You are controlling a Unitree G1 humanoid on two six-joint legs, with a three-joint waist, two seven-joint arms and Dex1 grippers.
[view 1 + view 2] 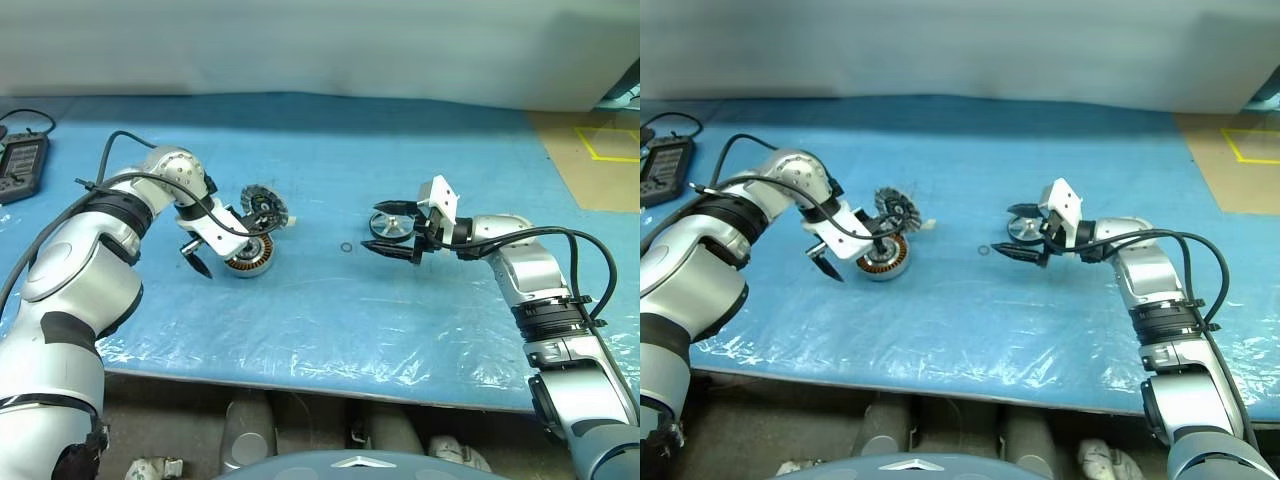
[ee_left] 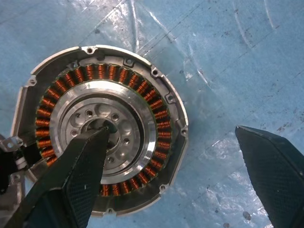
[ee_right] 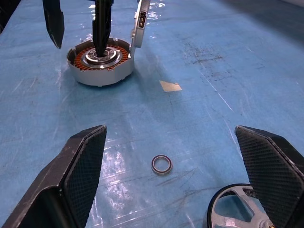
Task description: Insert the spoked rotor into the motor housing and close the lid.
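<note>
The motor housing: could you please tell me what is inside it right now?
The housing holds a ring of copper windings around a silver hub; one finger of the open left tool dips into its centre hole, hiding part of the windings.

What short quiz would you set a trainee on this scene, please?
1. True or false: the spoked wheel already sits inside the motor housing.
2. What lies on the blue sheet between the housing and the wheel? A) a small ring B) a screwdriver C) a bolt
3. Where does one finger of the open left gripper point?

Key: 1 false, the wheel lies apart from the housing, over by the other arm. 2 A. 3 down into the housing's centre hole, while the other finger stands outside the housing.
</note>
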